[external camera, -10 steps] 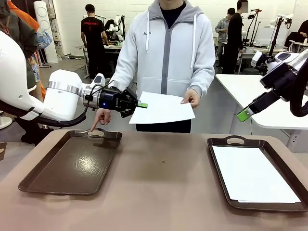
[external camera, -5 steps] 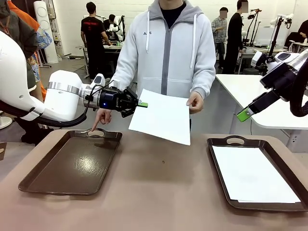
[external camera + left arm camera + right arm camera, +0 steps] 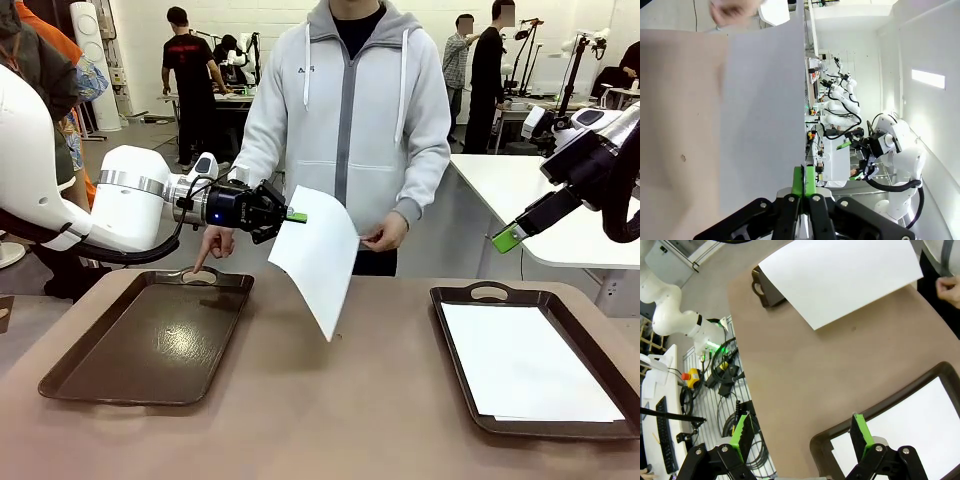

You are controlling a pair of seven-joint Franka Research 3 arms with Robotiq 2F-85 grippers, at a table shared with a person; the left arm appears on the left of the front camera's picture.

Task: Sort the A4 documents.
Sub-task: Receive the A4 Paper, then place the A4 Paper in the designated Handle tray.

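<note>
One white A4 document [image 3: 320,255] hangs slanted above the table's middle, pinched at its upper corner by my left gripper [image 3: 295,217], which is shut on it. In the left wrist view the sheet [image 3: 765,100] runs away from the closed green pads of the left gripper [image 3: 804,180]. The person's hand [image 3: 385,235] is just beside the sheet's far edge, and in the right wrist view the hand [image 3: 950,290] is apart from the sheet [image 3: 840,275]. Another white sheet [image 3: 525,365] lies in the right tray [image 3: 452,300]. My right gripper [image 3: 508,238] hovers open above the right side; in its own view it [image 3: 801,435] holds nothing.
The dark brown left tray [image 3: 150,345] has nothing in it, and the person's other hand [image 3: 205,255] points a finger at its handle cut-out. The person stands at the far edge. A white table [image 3: 540,190] is behind at right.
The sheet has swung down from lying flat to hanging from my left gripper. The person's hand has dropped and come off it. Neither arm has moved.
</note>
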